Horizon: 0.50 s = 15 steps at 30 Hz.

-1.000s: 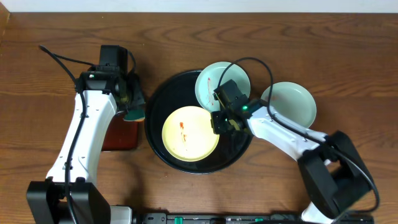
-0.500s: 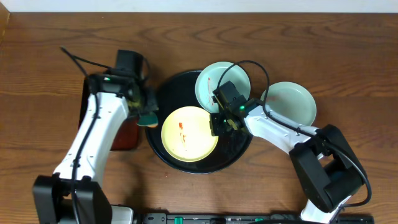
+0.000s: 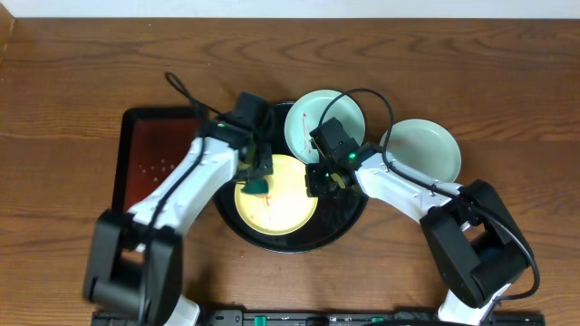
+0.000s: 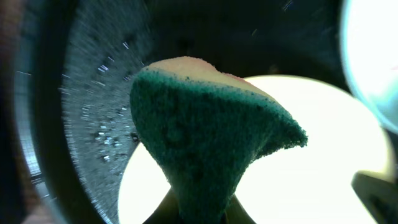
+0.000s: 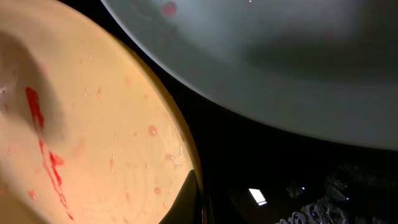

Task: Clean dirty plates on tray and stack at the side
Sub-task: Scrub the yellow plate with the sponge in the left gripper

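Note:
The round black tray [image 3: 340,222] holds a pale yellow plate [image 3: 285,204] with a red smear and a mint plate [image 3: 324,122] with red smears at its far rim. A second mint plate [image 3: 421,149] sits on the table to the right. My left gripper [image 3: 257,179] is shut on a green sponge [image 4: 205,137] just over the yellow plate's [image 4: 323,155] left part. My right gripper [image 3: 319,178] is shut on the yellow plate's right rim; one finger [image 5: 189,199] lies over the edge of the plate [image 5: 93,137].
A rectangular dark red tray [image 3: 159,158] lies left of the round tray. Water drops speckle the black tray [image 4: 93,124]. The mint plate [image 5: 280,68] sits close above the right gripper. Bare wood lies behind and in front.
My left arm has swung right from the rectangular tray, carrying the sponge onto the yellow plate. The right arm and the plates have stayed put.

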Each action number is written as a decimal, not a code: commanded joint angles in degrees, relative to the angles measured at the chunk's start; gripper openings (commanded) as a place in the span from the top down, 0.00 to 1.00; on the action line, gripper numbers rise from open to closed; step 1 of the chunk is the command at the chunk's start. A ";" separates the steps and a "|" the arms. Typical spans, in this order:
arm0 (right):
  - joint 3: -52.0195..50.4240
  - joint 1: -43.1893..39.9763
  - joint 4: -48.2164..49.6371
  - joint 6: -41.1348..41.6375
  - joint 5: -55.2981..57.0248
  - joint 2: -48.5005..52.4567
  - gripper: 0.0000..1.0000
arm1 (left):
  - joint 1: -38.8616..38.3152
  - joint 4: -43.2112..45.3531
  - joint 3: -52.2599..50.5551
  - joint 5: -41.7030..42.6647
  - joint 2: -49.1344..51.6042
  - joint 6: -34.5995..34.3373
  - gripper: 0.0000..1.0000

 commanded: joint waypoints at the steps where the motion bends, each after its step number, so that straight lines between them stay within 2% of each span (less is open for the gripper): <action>1: 0.37 -0.17 0.09 1.16 -0.11 1.84 0.99 | -0.72 -0.22 -0.85 -1.29 5.16 -2.01 0.92; 7: 0.37 -0.20 0.20 1.14 -0.09 1.84 0.99 | -0.81 -2.10 -0.85 3.10 8.85 -0.87 0.93; 9: 0.37 -0.20 0.20 1.14 -0.09 1.84 0.99 | -0.81 -2.14 -0.83 8.24 8.83 2.78 0.93; 12: 0.37 -0.20 0.22 1.14 0.04 1.88 0.99 | -1.07 -2.71 -0.83 19.89 8.83 11.82 0.93; 15: 0.37 -0.20 0.24 1.14 0.11 1.88 0.99 | -1.75 -4.04 -0.85 24.94 8.83 17.31 0.93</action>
